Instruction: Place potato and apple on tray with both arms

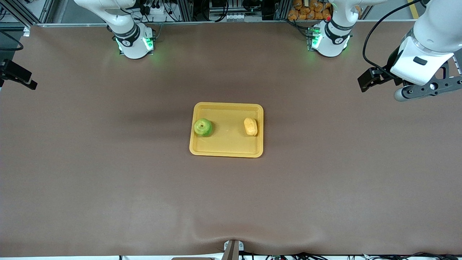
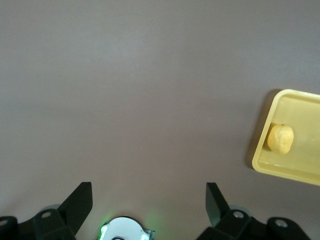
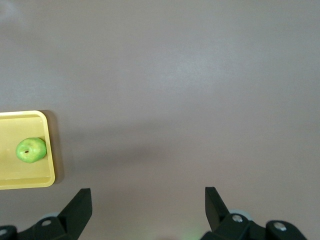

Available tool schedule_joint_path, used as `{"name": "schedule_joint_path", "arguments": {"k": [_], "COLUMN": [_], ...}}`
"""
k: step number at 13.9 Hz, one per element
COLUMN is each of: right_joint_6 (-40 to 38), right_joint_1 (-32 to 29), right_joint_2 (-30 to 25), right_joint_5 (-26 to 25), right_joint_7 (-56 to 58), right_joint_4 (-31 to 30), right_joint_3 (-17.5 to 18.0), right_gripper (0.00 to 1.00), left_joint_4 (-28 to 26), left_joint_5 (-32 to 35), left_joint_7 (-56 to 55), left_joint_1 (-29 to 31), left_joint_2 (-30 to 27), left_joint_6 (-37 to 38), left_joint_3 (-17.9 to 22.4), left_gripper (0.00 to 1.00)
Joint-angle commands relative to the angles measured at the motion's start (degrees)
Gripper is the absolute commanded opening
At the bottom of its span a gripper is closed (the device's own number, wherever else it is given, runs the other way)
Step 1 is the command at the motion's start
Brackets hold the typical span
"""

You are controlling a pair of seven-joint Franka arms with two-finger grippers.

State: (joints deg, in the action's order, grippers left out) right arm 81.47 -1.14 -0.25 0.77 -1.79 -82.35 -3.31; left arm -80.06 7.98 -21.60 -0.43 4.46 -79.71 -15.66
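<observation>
The yellow tray (image 1: 227, 153) lies in the middle of the brown table. The green apple (image 1: 203, 127) sits in it at the right arm's end. The yellow-orange potato (image 1: 250, 126) lies in it at the left arm's end. My left gripper (image 1: 369, 80) is open and empty, high over the table at the left arm's end, well away from the tray. My right gripper (image 1: 20, 76) is open and empty over the right arm's end. The left wrist view shows its open gripper (image 2: 149, 200), the potato (image 2: 280, 138) and the tray (image 2: 300, 172). The right wrist view shows its open gripper (image 3: 148, 200), the apple (image 3: 31, 150) and the tray (image 3: 25, 182).
The arm bases (image 1: 135, 41) (image 1: 330, 39) glow green at the table's edge farthest from the front camera. The left arm's base (image 2: 125, 230) shows between the fingers in the left wrist view. A small bracket (image 1: 232, 249) sits at the edge nearest that camera.
</observation>
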Motion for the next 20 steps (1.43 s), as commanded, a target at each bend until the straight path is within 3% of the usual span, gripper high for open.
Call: {"name": "schedule_joint_path", "arguments": {"k": [1,6,9,13,16,20], "right_joint_6": [-0.53,-0.53,-0.62,-0.62,-0.7,-1.58], "right_joint_1": [-0.8,-0.8,-0.71,-0.71,-0.62,-0.36], "right_joint_2": [-0.28,-0.28,-0.28,-0.28,-0.28,-0.28], "right_joint_5": [-0.07,-0.07,-0.07,-0.07,0.02,0.02], "right_joint_7": [-0.41,-0.41,-0.32,-0.32,-0.15,0.03], "right_joint_4": [0.44,0.44,0.44,0.44,0.44,0.44], "right_joint_3": [0.59,0.68,0.68,0.68,0.68,0.94], "right_gripper": [1.0,1.0,1.0,1.0,1.0,1.0], "left_joint_4": [-1.5,-2.03,-7.29,-16.59,-27.23,-26.48], "left_joint_5": [-0.95,-1.39,-5.78,-6.22,-6.23,-6.23], "left_joint_7": [5.42,8.58,11.48,14.83,15.36,15.71], "left_joint_1": [3.32,3.94,3.33,-2.46,-3.44,-3.35], "left_joint_2": [-1.65,-2.26,-6.12,-12.26,-18.42,-18.62], "left_joint_6": [0.08,-0.53,-3.16,-6.23,-13.26,-13.1], "left_joint_3": [-0.16,0.18,3.7,12.47,13.28,13.28], "left_gripper": [1.0,1.0,1.0,1.0,1.0,1.0]}}
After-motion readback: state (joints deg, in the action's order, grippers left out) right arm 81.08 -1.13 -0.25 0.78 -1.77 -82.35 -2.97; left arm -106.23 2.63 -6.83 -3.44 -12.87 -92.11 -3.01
